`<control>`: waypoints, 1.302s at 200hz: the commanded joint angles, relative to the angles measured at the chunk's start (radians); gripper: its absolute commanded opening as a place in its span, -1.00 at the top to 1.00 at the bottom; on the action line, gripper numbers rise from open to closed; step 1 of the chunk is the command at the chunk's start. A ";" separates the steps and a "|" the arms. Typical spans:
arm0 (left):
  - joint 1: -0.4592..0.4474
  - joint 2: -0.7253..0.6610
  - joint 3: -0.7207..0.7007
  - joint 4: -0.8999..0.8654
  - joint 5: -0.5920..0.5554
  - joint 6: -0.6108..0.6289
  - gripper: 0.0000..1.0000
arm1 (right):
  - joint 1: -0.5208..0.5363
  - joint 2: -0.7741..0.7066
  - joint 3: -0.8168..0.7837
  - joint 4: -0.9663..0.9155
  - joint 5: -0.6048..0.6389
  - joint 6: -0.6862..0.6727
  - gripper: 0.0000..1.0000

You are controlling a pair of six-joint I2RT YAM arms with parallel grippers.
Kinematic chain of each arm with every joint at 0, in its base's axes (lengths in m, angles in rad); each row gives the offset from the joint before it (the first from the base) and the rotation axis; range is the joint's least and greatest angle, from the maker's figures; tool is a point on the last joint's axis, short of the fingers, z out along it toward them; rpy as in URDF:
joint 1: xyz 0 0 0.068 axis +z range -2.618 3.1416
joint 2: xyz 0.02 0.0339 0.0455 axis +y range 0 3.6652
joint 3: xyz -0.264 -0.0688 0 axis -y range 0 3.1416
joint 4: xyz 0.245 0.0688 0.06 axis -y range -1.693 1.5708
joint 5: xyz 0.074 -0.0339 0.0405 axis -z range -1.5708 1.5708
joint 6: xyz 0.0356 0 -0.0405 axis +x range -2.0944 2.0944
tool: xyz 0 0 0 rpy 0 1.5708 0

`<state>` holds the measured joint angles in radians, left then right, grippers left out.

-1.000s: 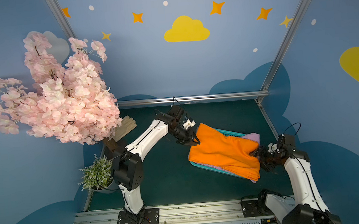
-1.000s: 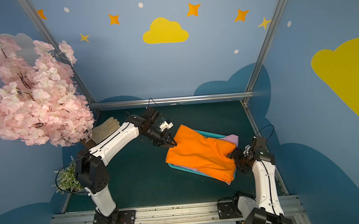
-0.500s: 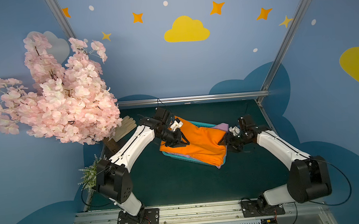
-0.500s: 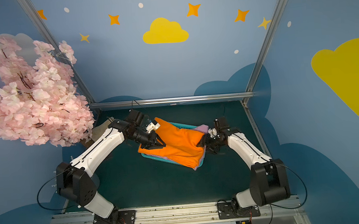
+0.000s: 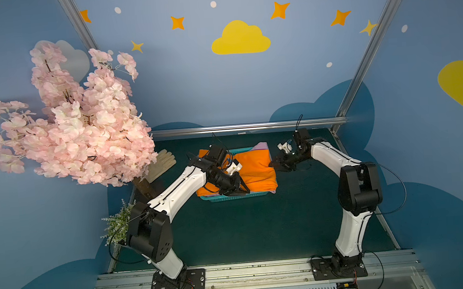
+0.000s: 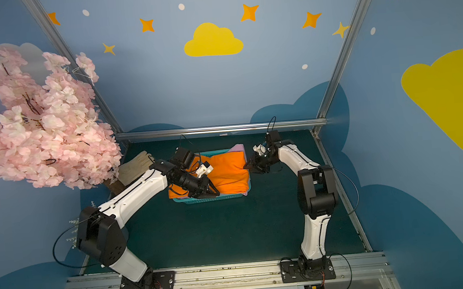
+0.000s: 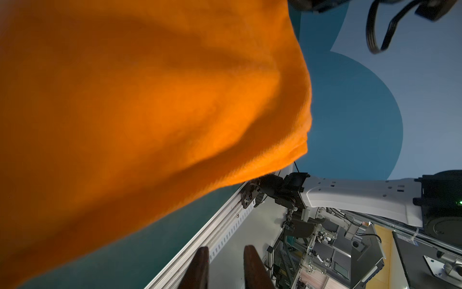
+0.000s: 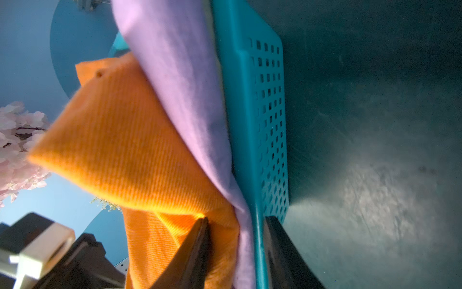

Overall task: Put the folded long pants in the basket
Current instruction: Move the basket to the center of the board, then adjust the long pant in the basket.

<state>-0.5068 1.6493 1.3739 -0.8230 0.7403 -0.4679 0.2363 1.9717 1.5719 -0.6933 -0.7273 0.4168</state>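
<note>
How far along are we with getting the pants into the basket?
Done: orange pants lie on lilac pants in the basket; no pants show on the mat. In hand: right tool straddles the basket's right wall and cloth edge; left tool hangs empty over the near-left part. Remaining: probably tucking the overhanging edges in and backing away.

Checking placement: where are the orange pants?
In both top views the orange pants lie topmost in the basket, left gripper over their front, right gripper at their right edge.
</note>
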 commanded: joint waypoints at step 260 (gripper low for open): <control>0.378 -0.130 -0.227 0.125 -0.084 -0.035 0.66 | 0.039 -0.250 -0.274 0.355 -0.208 0.189 0.55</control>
<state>-0.1398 1.5414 1.1202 -0.6903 0.6365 -0.5030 0.3168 1.7329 1.1687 -0.3161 -0.9939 0.5610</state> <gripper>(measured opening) 0.166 0.214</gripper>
